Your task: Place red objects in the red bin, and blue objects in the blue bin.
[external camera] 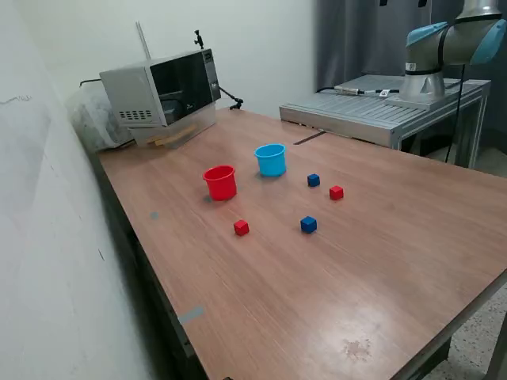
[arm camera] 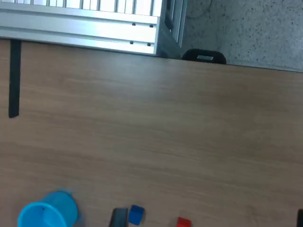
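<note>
The red bin (external camera: pixel 220 182) and the blue bin (external camera: pixel 270 159) stand side by side on the wooden table (external camera: pixel 380 261), both upright. One blue cube (external camera: pixel 314 180) and one red cube (external camera: pixel 337 192) lie toward the exterior view's right of the blue bin. Nearer the camera lie a second red cube (external camera: pixel 241 228) and a second blue cube (external camera: pixel 308 225). The wrist view shows the blue bin (arm camera: pixel 47 212), a blue cube (arm camera: pixel 136 214) and a red cube (arm camera: pixel 183 222) at its edge. Only two dark tips of my gripper (arm camera: pixel 209 220) show, far apart, high above the table, holding nothing.
A microwave (external camera: pixel 162 91) sits at the table's far corner. The arm (external camera: pixel 444 47) is mounted on a grey metal platform (external camera: pixel 380 111) at the back right. A black strip (arm camera: pixel 14 78) lies on the table near that platform. The floor (arm camera: pixel 246 28) shows beyond the table edge.
</note>
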`<action>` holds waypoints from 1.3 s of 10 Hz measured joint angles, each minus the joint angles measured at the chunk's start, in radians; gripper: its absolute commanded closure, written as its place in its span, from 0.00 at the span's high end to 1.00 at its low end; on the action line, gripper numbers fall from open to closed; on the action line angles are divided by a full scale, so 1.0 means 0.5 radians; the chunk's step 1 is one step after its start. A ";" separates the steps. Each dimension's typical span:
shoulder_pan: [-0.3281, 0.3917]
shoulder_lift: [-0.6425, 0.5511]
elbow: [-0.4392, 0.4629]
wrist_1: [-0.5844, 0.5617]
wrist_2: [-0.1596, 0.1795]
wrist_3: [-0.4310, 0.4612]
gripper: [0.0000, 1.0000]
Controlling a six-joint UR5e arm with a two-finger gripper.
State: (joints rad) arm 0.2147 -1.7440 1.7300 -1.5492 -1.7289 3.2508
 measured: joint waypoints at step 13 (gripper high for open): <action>-0.005 0.043 -0.011 -0.082 -0.004 -0.008 1.00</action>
State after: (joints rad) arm 0.2121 -1.7226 1.7247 -1.5903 -1.7308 3.2468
